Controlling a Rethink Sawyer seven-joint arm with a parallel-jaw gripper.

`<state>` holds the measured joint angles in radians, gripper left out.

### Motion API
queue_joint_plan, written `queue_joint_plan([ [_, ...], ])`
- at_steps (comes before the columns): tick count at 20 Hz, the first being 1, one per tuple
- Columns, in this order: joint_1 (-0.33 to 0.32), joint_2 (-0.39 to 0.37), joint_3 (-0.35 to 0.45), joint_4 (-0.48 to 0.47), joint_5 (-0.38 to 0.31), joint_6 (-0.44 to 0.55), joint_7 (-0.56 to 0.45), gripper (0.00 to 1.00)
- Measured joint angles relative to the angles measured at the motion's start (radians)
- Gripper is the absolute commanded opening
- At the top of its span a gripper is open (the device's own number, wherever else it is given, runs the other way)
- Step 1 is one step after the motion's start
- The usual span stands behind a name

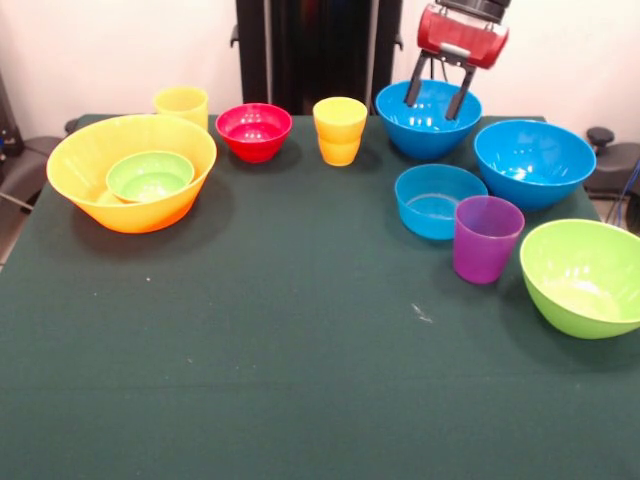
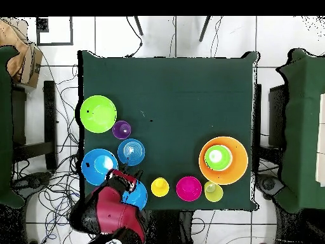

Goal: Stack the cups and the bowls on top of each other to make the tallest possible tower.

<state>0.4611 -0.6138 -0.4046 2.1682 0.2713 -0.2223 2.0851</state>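
A huge orange-yellow bowl [image 1: 130, 213] [image 2: 238, 166] holds a small green bowl [image 1: 150, 176] [image 2: 217, 156]; this is the tower. Along the back stand a yellow cup [image 1: 181, 103] [image 2: 213, 190], a small red bowl [image 1: 254, 131] [image 2: 188, 188] and a second yellow cup [image 1: 340, 130] [image 2: 160, 187]. My gripper [image 1: 438, 100] [image 2: 127, 180] hangs open over a large blue bowl [image 1: 428, 140] [image 2: 138, 197], its tips above the bowl's mouth with nothing between them. Nearby are another large blue bowl [image 1: 533, 165] [image 2: 99, 164], a shallow blue bowl [image 1: 438, 203] [image 2: 131, 152], a purple cup [image 1: 487, 240] [image 2: 122, 129] and a lime green bowl [image 1: 585, 278] [image 2: 98, 114].
The dark green table [image 1: 280, 340] [image 2: 184, 95] ends in edges on all sides. Chairs [image 2: 298, 127] stand beside it, and cables lie on the tiled floor [image 2: 57, 127].
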Motion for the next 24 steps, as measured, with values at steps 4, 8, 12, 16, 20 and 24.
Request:
queue_joint_plan([
  [4, 0.048, 0.021, -0.028, 0.0, 0.006, 0.0, 0.0, 1.0],
  [8, 0.083, 0.039, -0.047, 0.0, 0.017, 0.0, 0.0, 1.0],
  [12, 0.114, 0.056, -0.065, -0.001, 0.036, 0.0, 0.0, 1.0],
  [16, 0.125, 0.061, -0.078, -0.003, 0.056, 0.01, 0.0, 1.0],
  [20, 0.126, 0.061, -0.084, -0.008, 0.062, 0.017, 0.0, 1.0],
  [24, 0.125, 0.058, -0.086, -0.016, 0.063, 0.017, 0.0, 1.0],
])
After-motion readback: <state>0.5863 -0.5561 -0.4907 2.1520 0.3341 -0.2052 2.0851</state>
